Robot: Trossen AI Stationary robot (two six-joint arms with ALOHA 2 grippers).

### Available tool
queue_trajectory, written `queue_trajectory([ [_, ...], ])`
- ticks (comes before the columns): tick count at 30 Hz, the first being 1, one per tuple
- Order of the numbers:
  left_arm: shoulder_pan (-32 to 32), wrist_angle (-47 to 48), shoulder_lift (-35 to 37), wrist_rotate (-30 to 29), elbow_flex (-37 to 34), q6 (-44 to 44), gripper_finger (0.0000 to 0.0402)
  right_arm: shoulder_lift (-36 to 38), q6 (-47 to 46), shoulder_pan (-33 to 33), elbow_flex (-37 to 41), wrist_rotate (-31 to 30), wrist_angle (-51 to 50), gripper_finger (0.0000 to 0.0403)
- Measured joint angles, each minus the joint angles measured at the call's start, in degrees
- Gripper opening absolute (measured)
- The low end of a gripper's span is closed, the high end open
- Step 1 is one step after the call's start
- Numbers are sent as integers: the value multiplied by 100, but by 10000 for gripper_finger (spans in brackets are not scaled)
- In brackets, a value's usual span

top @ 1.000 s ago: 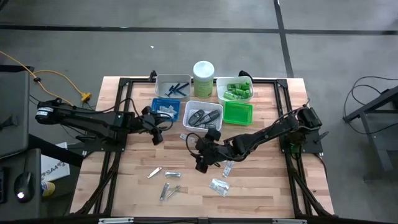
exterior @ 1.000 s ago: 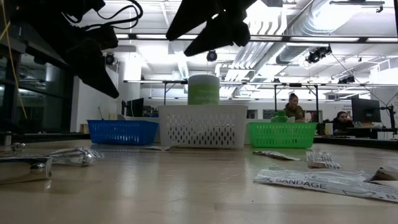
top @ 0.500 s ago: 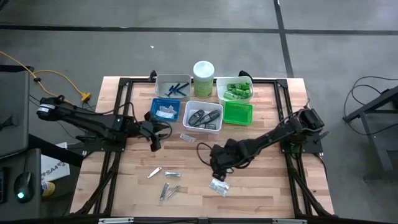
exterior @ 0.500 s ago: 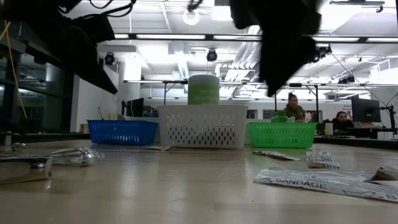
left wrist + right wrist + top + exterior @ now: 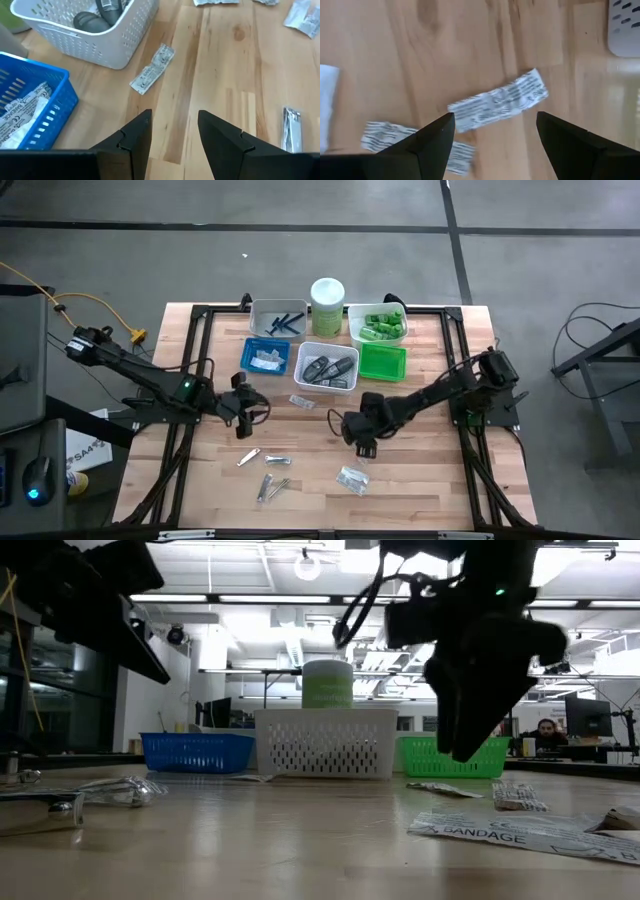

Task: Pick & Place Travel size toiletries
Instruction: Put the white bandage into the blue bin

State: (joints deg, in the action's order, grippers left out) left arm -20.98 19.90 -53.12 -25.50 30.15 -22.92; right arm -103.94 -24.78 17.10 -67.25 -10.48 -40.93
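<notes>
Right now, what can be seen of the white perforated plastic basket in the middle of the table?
The white perforated plastic basket is rectangular, its walls dotted with rows of small holes under a plain rim. It stands upright on the wooden table, between the blue basket and the green basket. Dark grey oval cases lie inside. A printed paper packet lies on the wood just in front, apart from it. Neither gripper touches it.

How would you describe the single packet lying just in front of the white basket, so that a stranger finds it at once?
Find the white basket in the middle of the table. On the bare wood just in front of it lies one flat printed packet, alone. The other loose packets lie much nearer the table's front edge, beyond the open right gripper.
</notes>
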Motion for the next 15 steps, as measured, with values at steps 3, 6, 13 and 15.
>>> queue_trajectory([
  [3,-273,25,0,-152,0,-150,159,0,571,-231,46,283,146,275],
  [6,-491,45,0,-376,0,-288,159,0,1113,-355,53,466,261,275],
  [13,-827,43,-2,-579,0,-624,159,-167,1491,-612,55,797,258,275],
  [15,-942,37,-27,-649,2,-726,159,-324,1605,-608,57,799,322,275],
])
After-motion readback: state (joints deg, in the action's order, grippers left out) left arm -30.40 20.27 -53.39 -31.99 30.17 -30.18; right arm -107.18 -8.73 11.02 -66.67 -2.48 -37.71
